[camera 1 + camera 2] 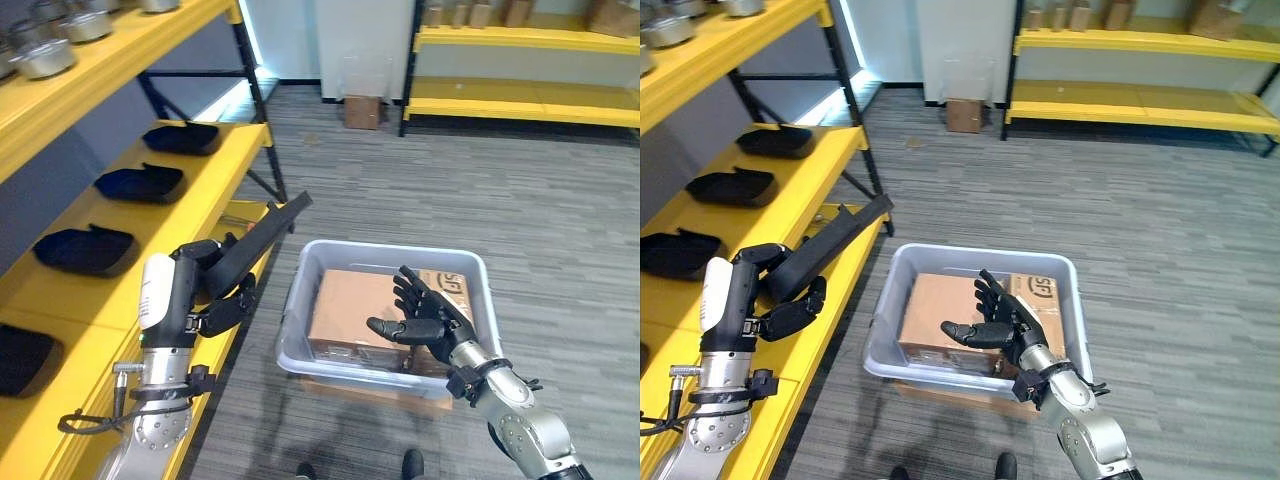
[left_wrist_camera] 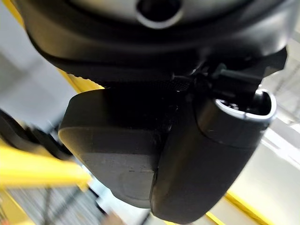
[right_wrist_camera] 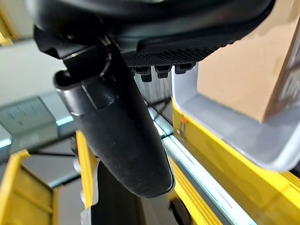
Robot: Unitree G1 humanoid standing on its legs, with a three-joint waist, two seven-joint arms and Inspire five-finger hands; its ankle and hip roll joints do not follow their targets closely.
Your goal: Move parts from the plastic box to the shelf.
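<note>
So the left hand [image 1: 225, 300] has its fingers curled round a long dark part [image 1: 262, 238], holding it by the lower end. The part sticks up at a slant, its far tip pointing up and away over the front edge of the yellow shelf [image 1: 205, 215] on the robot's left. The hand sits right at that shelf edge, between the shelf and the plastic box [image 1: 470, 265]. In the left wrist view the part is just a big dark mass pressed against the palm, so not much to read there.

The plastic box is a grey tub sitting on the floor just beside the shelf, resting on what looks like a flat piece of cardboard. Inside it there's a brown cardboard box [image 1: 350, 305] taking up most of the room. I can't make out any loose parts in the tub from here.

The right hand [image 1: 995, 325] hovers over the near right part of the tub, fingers spread and straight, thumb sticking out toward the robot's left, palm facing the same way. It holds nothing and looks to be above the cardboard box, not touching it as far as I can tell.

On the shelf, four more dark parts already lie in a row going away from the robot: one near [image 1: 85, 248], two in the middle [image 1: 140, 182], one further back [image 1: 182, 137], all well apart from each other. Some metal pots [image 1: 45, 55] sit on the shelf level above.
</note>
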